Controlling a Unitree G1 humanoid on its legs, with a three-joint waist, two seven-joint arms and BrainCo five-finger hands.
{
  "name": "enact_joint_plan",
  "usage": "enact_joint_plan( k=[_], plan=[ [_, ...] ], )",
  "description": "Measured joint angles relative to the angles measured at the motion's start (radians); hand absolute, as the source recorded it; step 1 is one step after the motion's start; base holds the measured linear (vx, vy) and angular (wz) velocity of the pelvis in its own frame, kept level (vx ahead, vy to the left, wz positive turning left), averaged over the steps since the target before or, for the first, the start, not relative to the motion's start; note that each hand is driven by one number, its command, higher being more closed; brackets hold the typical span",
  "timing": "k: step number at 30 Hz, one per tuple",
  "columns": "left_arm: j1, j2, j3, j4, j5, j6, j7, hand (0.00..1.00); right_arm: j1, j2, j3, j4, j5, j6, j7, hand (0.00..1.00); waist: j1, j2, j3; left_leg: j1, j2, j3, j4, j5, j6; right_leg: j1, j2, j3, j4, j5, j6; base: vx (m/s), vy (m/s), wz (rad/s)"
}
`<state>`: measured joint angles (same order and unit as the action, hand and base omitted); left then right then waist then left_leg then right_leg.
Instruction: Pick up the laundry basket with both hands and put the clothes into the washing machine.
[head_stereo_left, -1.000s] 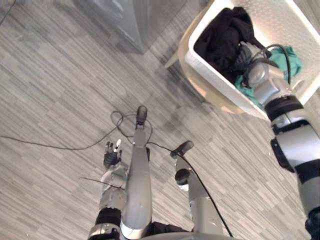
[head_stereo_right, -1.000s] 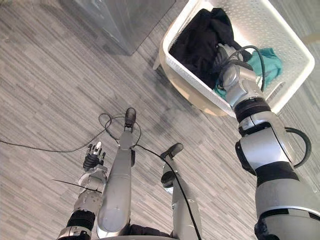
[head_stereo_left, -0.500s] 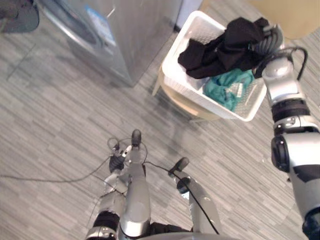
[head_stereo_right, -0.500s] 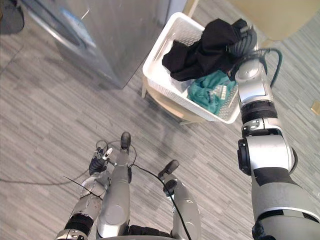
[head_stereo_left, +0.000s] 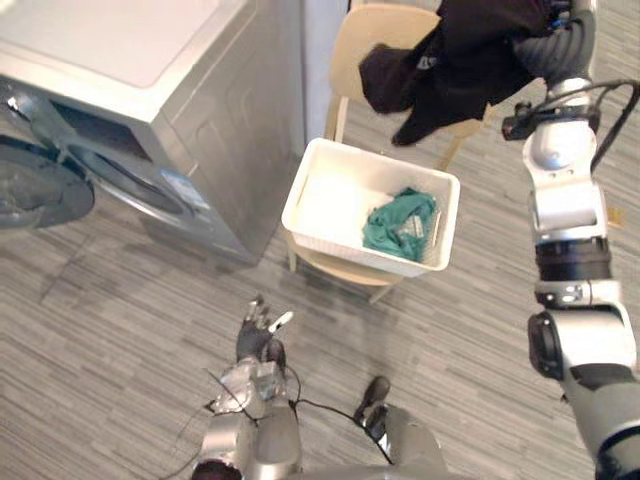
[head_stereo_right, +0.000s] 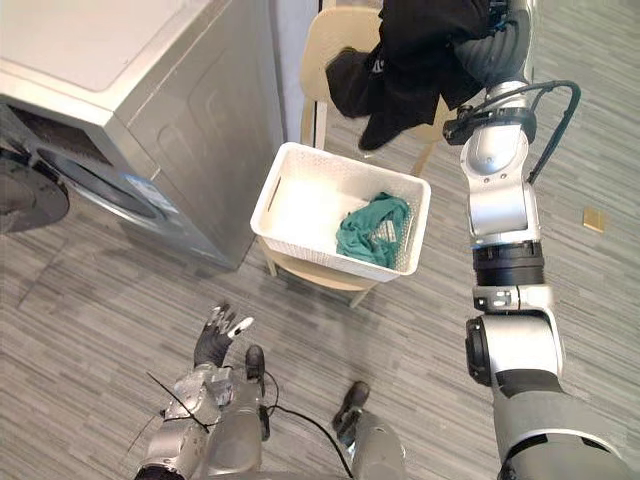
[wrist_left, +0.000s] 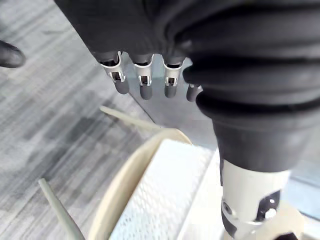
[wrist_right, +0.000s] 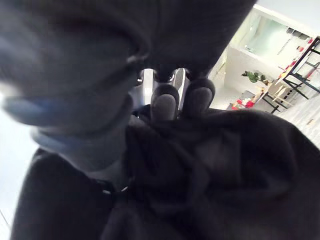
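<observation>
Black garment (head_stereo_left: 462, 62) hangs from right robot hand (wrist_right: 165, 104), clear of basket (head_stereo_left: 303, 188).

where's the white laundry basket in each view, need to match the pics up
Left eye view: white laundry basket at centre, on the beige chair, right of the washing machine.
Right eye view: centre, slightly left, on the same chair.
Left wrist view: lower centre, past the left hand.
Right wrist view: look for the black garment in the right hand instead.
Shared landmark: the beige chair under the basket.
</observation>
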<state>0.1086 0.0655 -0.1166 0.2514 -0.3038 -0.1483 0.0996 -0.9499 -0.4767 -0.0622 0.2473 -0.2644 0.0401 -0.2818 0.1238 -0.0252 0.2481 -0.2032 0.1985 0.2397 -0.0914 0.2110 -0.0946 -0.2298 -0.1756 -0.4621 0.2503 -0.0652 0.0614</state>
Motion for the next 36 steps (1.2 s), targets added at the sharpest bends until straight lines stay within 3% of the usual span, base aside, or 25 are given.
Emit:
enact_joint_plan(
  k=[3,5,11,18,23,25,32,36],
  plan=[
    [0.006,-0.001,-0.009,-0.163,0.050,-0.002,-0.011,0.00,0.050,0.001,0.000,-0.092,0.018,-0.041,0.004,1.00,-0.008,0.024,-0.036,0.012,-0.004,0.010,0.000,-0.005,0.001,0.014,0.001,0.002,-0.018,0.007,0.007,0.06,0.008,-0.05],
    [0.000,0.011,-0.008,-0.297,0.092,-0.021,-0.008,0.00,0.092,0.009,0.003,-0.145,0.041,-0.073,0.032,1.00,-0.031,0.037,-0.058,0.028,-0.007,0.013,0.000,-0.007,0.000,0.042,0.003,0.002,-0.045,0.021,0.011,0.06,0.010,-0.01],
    [-0.092,0.087,-0.010,-0.459,0.183,-0.070,-0.002,0.00,0.149,0.025,0.068,-0.227,0.107,-0.109,0.104,1.00,-0.060,0.060,-0.107,0.074,-0.009,0.070,-0.001,-0.026,0.001,0.075,0.025,0.057,-0.122,0.072,0.019,0.05,0.014,-0.27],
    [-0.196,0.120,-0.072,-0.459,0.229,-0.055,-0.037,0.00,0.160,0.025,0.155,-0.237,0.157,-0.113,0.203,1.00,-0.111,0.083,-0.121,0.102,-0.009,0.096,-0.002,-0.027,0.001,0.100,0.034,0.082,-0.159,0.098,0.017,-0.01,0.014,-0.13],
    [-0.260,0.133,-0.149,-0.396,0.152,-0.021,-0.105,0.00,0.161,-0.009,0.208,-0.238,0.188,-0.107,0.250,1.00,-0.119,0.116,-0.140,0.102,-0.015,0.121,-0.004,-0.028,0.000,0.099,0.038,0.111,-0.205,0.134,0.025,-0.03,0.011,-0.16],
    [-0.304,0.134,-0.156,-0.346,0.120,-0.001,-0.119,0.00,0.162,-0.017,0.230,-0.252,0.200,-0.100,0.268,1.00,-0.141,0.127,-0.142,0.098,-0.020,0.121,-0.005,-0.029,0.000,0.099,0.035,0.113,-0.217,0.139,0.021,-0.03,0.013,-0.03],
    [-0.479,0.136,-0.161,-0.248,0.114,0.028,-0.091,0.00,0.206,-0.083,0.269,-0.356,0.257,-0.101,0.293,1.00,-0.169,0.136,-0.141,0.078,-0.030,0.128,-0.011,-0.032,-0.004,0.083,0.032,0.129,-0.251,0.169,0.025,0.01,-0.002,-0.05],
    [-0.533,0.147,-0.204,-0.239,0.012,0.027,-0.092,0.00,0.210,-0.113,0.270,-0.356,0.294,-0.101,0.307,1.00,-0.167,0.160,-0.141,0.073,-0.032,0.128,-0.011,-0.028,0.001,0.083,0.033,0.131,-0.267,0.181,0.029,0.06,-0.025,-0.03]
  ],
)
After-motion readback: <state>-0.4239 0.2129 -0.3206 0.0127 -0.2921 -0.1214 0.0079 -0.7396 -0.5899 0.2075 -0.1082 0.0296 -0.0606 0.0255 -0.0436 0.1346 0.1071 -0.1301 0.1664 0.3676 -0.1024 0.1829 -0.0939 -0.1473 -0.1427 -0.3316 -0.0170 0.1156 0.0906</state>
